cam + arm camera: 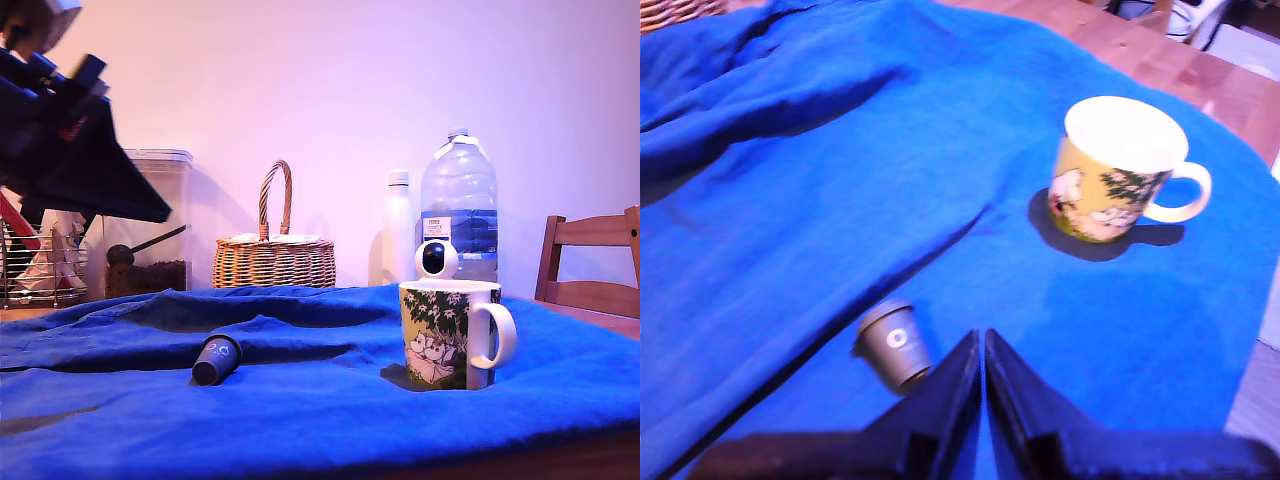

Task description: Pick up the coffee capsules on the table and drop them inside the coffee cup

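Gripper (pixel 983 340): one, fingers pressed together tip to tip with nothing between them, held high above the table (pixel 600 322) and its blue cloth (pixel 300 400); the exterior view shows only the dark, blurred bulk of the arm at its upper left. Coffee capsule (pixel 896 344): one in view, dark-bodied with a pale round mark, lying tipped on its side on the cloth in the lee of a long fold. In the wrist view it sits just beside the closed fingertips, offset to one side of them rather than in line; its long axis runs slantwise across the line of the fingers. In the exterior view its narrow closed end faces the camera. A second capsule is not visible in either view. Coffee cup (pixel 450 333): one, upright, white with leafy print, handle toward the exterior view's right, well apart from the capsule on the exterior view's right; whether anything lies inside cannot be told. Judgement: the coming move needs the fingers parted, shifted sideways over the capsule, then lowered. Background, one each: wicker basket (pixel 274 255), water jug (pixel 459 205), white bottle (pixel 398 227), round camera (pixel 437 259), wooden chair (pixel 592 262).
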You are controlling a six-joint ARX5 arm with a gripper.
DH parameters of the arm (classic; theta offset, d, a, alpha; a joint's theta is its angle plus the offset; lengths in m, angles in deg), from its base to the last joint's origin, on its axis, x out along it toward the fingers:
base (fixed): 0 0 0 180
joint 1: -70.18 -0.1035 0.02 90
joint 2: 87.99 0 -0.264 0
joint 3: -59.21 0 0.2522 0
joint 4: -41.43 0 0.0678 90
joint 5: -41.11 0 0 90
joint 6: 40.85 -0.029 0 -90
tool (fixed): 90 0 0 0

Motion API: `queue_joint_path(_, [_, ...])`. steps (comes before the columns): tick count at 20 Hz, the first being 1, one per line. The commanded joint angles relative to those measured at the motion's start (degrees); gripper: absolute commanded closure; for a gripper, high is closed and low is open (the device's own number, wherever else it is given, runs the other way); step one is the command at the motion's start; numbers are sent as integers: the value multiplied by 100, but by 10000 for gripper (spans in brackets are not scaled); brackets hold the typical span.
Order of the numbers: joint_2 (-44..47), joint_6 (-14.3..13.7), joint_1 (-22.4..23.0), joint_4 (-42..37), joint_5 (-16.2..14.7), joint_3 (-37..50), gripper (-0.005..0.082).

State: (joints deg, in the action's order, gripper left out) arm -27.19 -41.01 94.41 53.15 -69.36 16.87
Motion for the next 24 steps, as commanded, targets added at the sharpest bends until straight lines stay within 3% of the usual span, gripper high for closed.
queue_joint_path(1, [-133, 20, -74, 11, 2, 247, 789])
queue_joint_path(7, [-603, 22, -236, 33, 4, 730, 789])
queue_joint_path(16, [-710, 39, -236, 140, -2, 761, 777])
queue_joint_path(17, [-693, 142, -236, 144, -7, 761, 741])
queue_joint_path(20, [-612, 173, -232, 11, -61, 763, 280])
queue_joint_path(21, [-592, 160, -232, -118, -105, 778, 204])
queue_joint_path(24, [-553, 149, -188, -728, -109, 942, 176])
